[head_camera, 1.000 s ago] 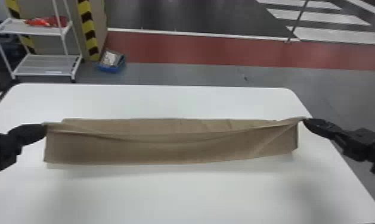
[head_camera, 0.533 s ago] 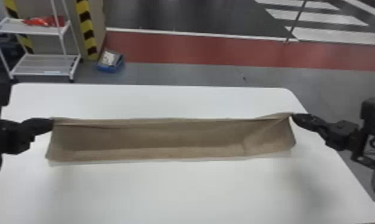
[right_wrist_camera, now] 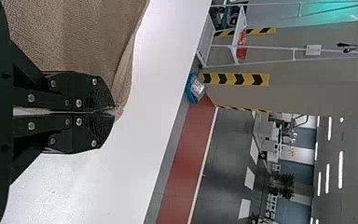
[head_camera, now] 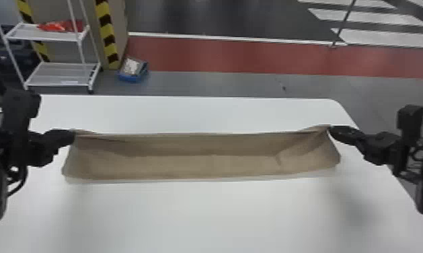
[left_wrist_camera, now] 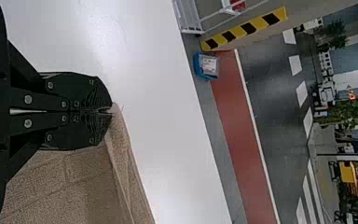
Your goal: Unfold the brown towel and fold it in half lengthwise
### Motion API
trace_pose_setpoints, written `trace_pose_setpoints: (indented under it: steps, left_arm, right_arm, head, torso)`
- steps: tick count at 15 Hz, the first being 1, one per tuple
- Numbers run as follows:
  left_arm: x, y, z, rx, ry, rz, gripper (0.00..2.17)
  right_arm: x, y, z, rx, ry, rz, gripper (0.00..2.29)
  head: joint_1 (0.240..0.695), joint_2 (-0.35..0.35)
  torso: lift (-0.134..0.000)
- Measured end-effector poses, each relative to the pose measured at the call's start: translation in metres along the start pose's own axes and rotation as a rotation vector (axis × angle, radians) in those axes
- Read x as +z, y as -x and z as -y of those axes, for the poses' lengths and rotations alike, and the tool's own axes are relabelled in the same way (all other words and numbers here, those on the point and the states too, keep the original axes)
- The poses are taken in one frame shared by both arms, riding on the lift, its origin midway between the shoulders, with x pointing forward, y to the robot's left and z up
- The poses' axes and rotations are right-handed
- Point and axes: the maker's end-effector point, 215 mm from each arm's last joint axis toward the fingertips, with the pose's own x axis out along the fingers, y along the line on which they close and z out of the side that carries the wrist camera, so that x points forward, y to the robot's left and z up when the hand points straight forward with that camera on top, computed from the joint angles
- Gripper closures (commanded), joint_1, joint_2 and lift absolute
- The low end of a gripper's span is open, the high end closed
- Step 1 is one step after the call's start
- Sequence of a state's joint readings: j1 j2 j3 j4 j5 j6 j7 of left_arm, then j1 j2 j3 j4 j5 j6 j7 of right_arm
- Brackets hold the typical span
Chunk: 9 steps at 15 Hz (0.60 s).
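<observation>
The towel has shifted forward, pinched by left tool and right tool, blue box beyond.

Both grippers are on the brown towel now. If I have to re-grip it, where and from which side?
I'd take the same two far corners of the brown towel: left gripper from the left end, right gripper from the right. The far edge runs nearly straight between them, and each corner comes to a narrow tip that fits between closed fingertips.
</observation>
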State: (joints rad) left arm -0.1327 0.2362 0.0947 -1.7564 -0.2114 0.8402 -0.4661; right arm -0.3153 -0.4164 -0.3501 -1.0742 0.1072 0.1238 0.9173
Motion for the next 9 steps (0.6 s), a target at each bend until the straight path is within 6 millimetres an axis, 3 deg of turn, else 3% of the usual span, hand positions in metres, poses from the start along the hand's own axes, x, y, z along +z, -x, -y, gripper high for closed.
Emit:
trace_pose_setpoints:
  steps: [1,6,7,9]
  left_arm:
    - [0.0,-0.003,0.0,0.003,-0.005,0.002,1.11]
    - [-0.003,-0.025,0.006,0.007,-0.043,0.021,1.11]
    - [-0.003,-0.026,0.007,0.008,-0.048,0.025,0.98]
    - [-0.005,-0.028,0.003,0.019,-0.055,0.025,0.04]
  right_arm:
    - [-0.001,-0.003,0.0,-0.006,0.0,-0.004,1.0]
    - [-0.006,-0.023,-0.01,-0.005,0.045,-0.025,1.0]
    - [-0.005,-0.026,-0.011,-0.007,0.056,-0.021,0.97]
    - [0.0,-0.033,-0.011,-0.014,0.08,-0.013,0.92]
  head:
    - [0.695,-0.109]
    - [0.695,-0.099]
    - [0.695,-0.097]
    - [0.695,-0.091]
  torso:
    - [-0.125]
    - [-0.125]
    - [-0.125]
    - [-0.125]
